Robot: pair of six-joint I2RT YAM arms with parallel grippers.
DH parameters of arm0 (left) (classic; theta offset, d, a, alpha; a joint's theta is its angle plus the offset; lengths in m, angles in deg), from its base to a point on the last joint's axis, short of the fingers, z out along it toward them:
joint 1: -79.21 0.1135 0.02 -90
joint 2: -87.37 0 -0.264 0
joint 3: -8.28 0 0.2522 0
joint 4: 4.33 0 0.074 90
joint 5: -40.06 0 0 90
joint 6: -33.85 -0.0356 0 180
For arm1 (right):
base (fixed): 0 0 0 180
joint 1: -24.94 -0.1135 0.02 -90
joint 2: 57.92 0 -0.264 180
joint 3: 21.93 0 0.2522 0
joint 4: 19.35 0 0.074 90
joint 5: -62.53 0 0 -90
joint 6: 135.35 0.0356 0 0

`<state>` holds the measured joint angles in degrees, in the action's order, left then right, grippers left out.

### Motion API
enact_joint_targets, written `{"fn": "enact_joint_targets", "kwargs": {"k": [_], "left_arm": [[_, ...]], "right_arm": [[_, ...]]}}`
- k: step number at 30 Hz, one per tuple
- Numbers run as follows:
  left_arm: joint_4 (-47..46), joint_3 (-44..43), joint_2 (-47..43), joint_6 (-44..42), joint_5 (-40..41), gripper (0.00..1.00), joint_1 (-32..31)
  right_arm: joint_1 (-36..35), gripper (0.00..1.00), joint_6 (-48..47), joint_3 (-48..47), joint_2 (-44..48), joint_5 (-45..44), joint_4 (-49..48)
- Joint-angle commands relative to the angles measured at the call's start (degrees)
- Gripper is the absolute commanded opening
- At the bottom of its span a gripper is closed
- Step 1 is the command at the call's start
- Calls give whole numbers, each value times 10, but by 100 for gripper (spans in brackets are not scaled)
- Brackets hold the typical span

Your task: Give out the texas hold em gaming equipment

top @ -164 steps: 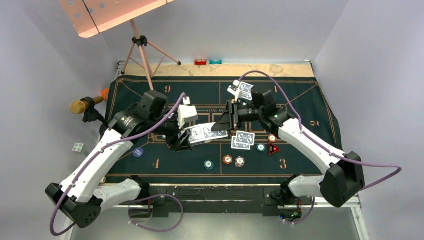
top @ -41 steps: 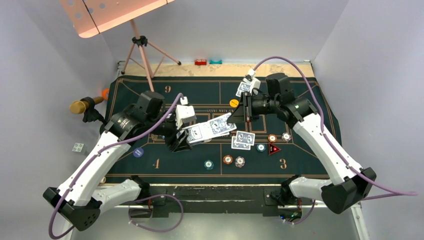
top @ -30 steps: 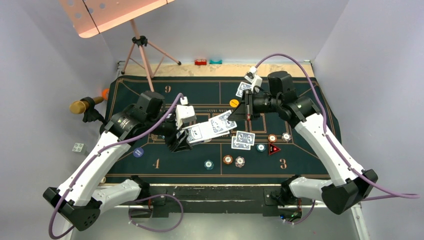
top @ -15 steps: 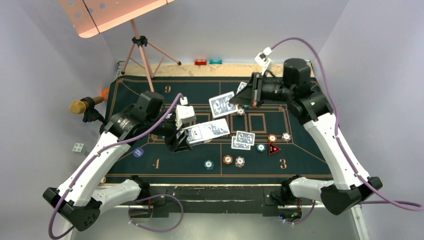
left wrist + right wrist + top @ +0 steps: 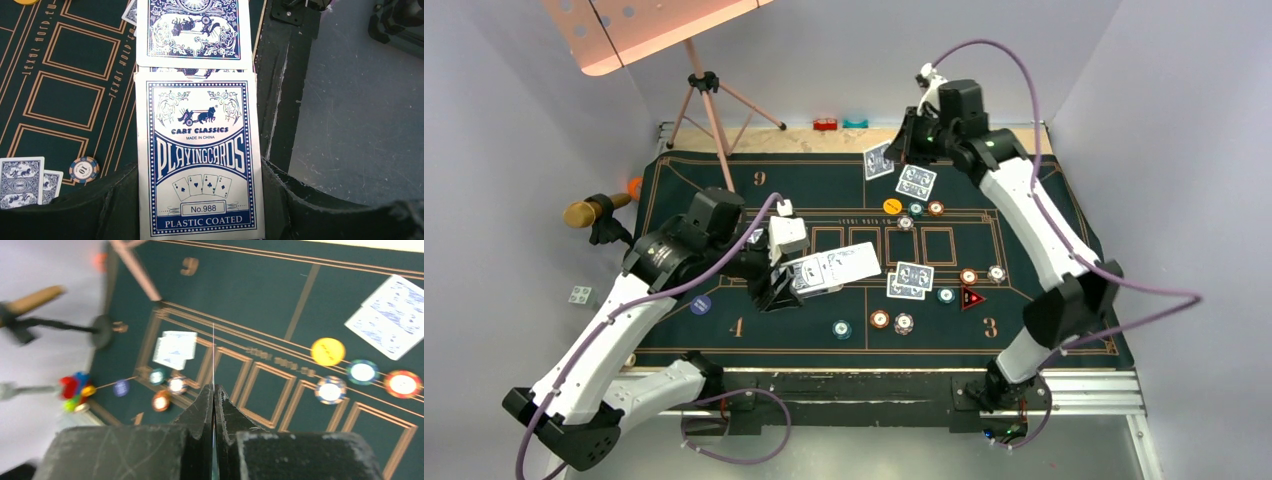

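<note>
- The right gripper [image 5: 900, 152] has its fingers pressed tight together on a single card [image 5: 879, 162], pinched at one edge. In the right wrist view the card shows only as a thin line running out from between the closed fingertips. It hangs above the far strip of the felt mat [image 5: 824, 170], a little right of the mat's middle.
- The left gripper [image 5: 197, 200] clamps a card box [image 5: 200, 170] by its long sides, its fingers spread only to the box's width. Loose deck cards [image 5: 194, 30] stick out of the box's open end. The box is held over the mat's middle, slightly left of centre.
- A far pair of cards [image 5: 916, 181] lies face down on the mat's far-right part, just beside the held card.
- A yellow disc [image 5: 891, 206] and three far chips [image 5: 935, 208] sit just nearer on the mat than that pair.
- A second pair of cards [image 5: 911, 279] lies right of the mat's centre, close to the box's free end.
- Right of that pair on the mat are three more right-hand chips [image 5: 968, 276] and the red triangle marker [image 5: 970, 297].
- Three near chips [image 5: 880, 320] sit in a loose row along the mat's near edge.
- A blue disc [image 5: 701, 305] lies at the mat's near-left side, beside the left arm.
- A tripod [image 5: 709, 100] plants one leg on the mat's far-left part.
- The red and teal blocks [image 5: 840, 124] stand beyond the mat's far edge.
</note>
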<state>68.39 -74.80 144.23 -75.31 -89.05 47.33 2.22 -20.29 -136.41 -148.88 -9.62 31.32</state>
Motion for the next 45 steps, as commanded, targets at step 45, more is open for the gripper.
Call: {"fn": "enact_joint_targets", "kwargs": {"k": [45], "left_arm": [[38, -33, -35, -18, -31, 0, 5]], "right_arm": [[-322, 0, -293, -14, -384, -595, -152]]}}
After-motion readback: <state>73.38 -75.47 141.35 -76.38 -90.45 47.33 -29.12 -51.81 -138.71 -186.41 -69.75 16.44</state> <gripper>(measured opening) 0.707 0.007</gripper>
